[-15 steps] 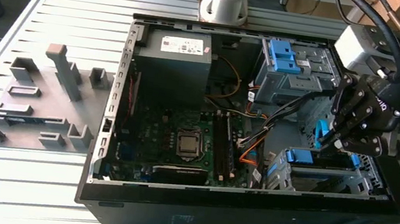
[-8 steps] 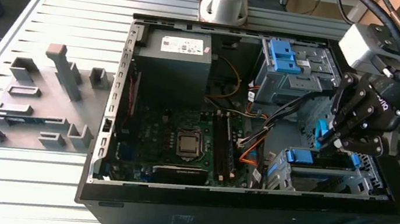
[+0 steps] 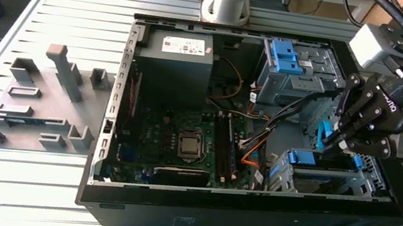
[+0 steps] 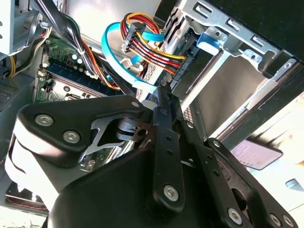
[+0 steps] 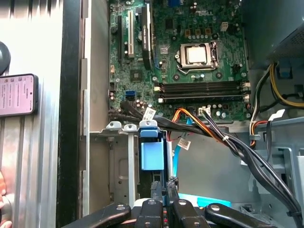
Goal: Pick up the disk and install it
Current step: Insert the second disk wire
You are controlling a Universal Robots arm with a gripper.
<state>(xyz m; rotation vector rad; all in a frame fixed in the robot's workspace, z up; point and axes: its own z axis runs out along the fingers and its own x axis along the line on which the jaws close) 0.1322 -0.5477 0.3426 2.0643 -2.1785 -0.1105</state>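
Gripper [image 4: 164,95] fingers press together, the end of one blue cable clamped between them, tips just above one of two grey drive bays [image 3: 322,180] inside one open computer case [image 3: 112,106]. One disk [image 5: 151,154] seems to be slotted in that bay, its blue end showing. One phone [image 5: 18,95] lies outside.

I see a slatted grey metal tabletop [image 3: 41,185] carrying everything. The open black computer case [image 3: 250,215] lies flat on it. Beside the case, toward the exterior view's left, a grey fixture plate [image 3: 37,104] with upright blocks rests on the slats. In the first wrist view, a small dark device [image 5: 18,95] lies just outside the case wall.
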